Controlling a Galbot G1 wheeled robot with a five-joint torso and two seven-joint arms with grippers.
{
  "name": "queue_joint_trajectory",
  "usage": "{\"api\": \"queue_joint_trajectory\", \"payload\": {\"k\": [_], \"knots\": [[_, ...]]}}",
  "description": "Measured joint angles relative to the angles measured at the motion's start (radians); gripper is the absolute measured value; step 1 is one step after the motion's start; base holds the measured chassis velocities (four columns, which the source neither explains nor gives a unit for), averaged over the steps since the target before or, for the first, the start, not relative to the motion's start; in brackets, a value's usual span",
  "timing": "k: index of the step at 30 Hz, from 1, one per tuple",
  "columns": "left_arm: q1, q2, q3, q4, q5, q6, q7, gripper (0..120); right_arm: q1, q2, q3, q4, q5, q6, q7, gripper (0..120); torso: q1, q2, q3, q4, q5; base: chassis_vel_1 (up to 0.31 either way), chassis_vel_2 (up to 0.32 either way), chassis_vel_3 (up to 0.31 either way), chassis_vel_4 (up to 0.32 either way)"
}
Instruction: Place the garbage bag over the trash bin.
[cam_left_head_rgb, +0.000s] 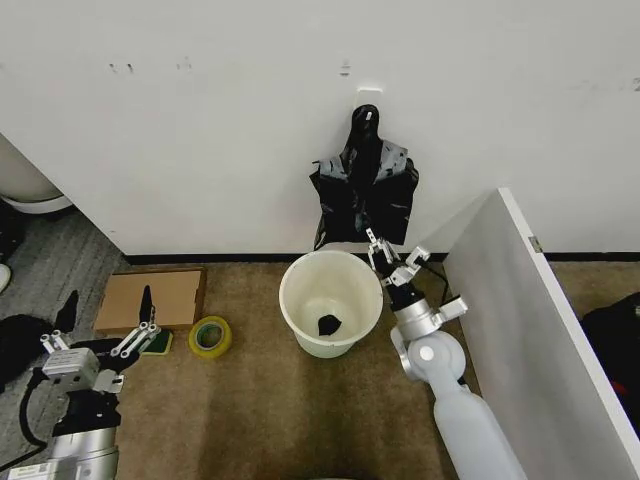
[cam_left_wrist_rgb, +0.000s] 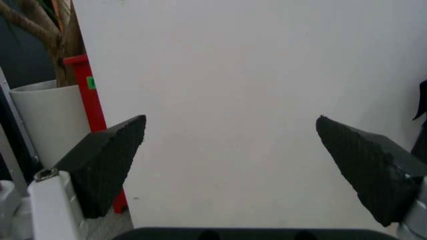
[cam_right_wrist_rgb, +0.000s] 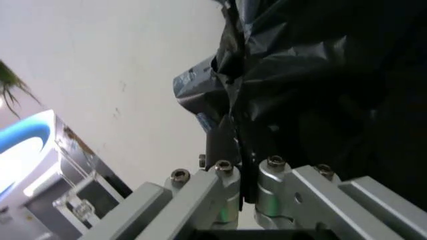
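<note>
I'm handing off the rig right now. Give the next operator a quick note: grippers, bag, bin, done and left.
Right gripper: shut on the garbage bag, which hangs on the wall behind the trash bin.
Left gripper: open, idle, low on the left above the carpet.
Done: bag gripped.
Left: pull it off the wall, open it, fit it over the bin's rim. Something small and dark lies inside the bin.

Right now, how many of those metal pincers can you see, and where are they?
2. The right pincer is at the bottom edge of the black garbage bag hanging on the wall, behind the trash bin. The left pincer is low on the left, open.
</note>
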Motion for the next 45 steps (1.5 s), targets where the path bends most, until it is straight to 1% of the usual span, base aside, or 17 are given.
{"api": "queue_joint_trajectory", "payload": {"k": [3, 9, 10, 17, 25, 39, 45], "knots": [[-0.005, -0.001, 0.003, 0.005, 0.000, 0.000, 0.000, 100, -0.024, -0.015, -0.002, 0.026, -0.028, 0.004, 0.002, 0, 0.000, 0.000, 0.000, 0.0000, 0.0001, 0.000, 0.000, 0.000, 0.000], [-0.014, -0.003, 0.010, 0.012, -0.002, -0.001, -0.001, 100, -0.080, -0.075, 0.002, 0.095, -0.098, 0.017, 0.010, 0, 0.000, 0.000, 0.000, 0.0000, 0.0000, 0.000, 0.000, 0.000, 0.000], [-0.014, -0.003, 0.010, 0.012, -0.002, -0.001, -0.001, 100, -0.080, -0.075, 0.002, 0.095, -0.098, 0.017, 0.010, 0, 0.000, 0.000, 0.000, 0.0000, 0.0000, 0.000, 0.000, 0.000, 0.000], [-0.019, -0.005, 0.015, 0.015, -0.003, -0.005, -0.001, 100, -0.150, -0.139, -0.011, 0.148, -0.139, 0.036, 0.013, 0, 0.000, 0.000, 0.000, 0.0000, 0.0000, 0.000, 0.000, 0.000, 0.000], [-0.020, -0.004, 0.015, 0.018, -0.004, -0.008, -0.002, 100, -0.186, -0.160, 0.000, 0.159, -0.164, 0.056, 0.013, 0, 0.000, 0.000, 0.000, 0.0001, 0.0000, 0.000, 0.000, 0.000, 0.000], [-0.028, -0.006, 0.018, 0.028, -0.007, -0.010, -0.003, 100, -0.253, -0.208, 0.019, 0.145, -0.284, 0.127, -0.024, 0, 0.000, 0.000, 0.000, 0.0001, 0.0000, 0.000, 0.000, 0.000, 0.000], [-0.031, -0.004, 0.017, 0.034, -0.010, -0.010, -0.003, 100, -0.283, -0.237, 0.029, 0.130, -0.298, 0.163, -0.050, 0, 0.000, 0.000, 0.000, 0.0000, 0.0000, 0.000, 0.000, 0.000, 0.000]]}}
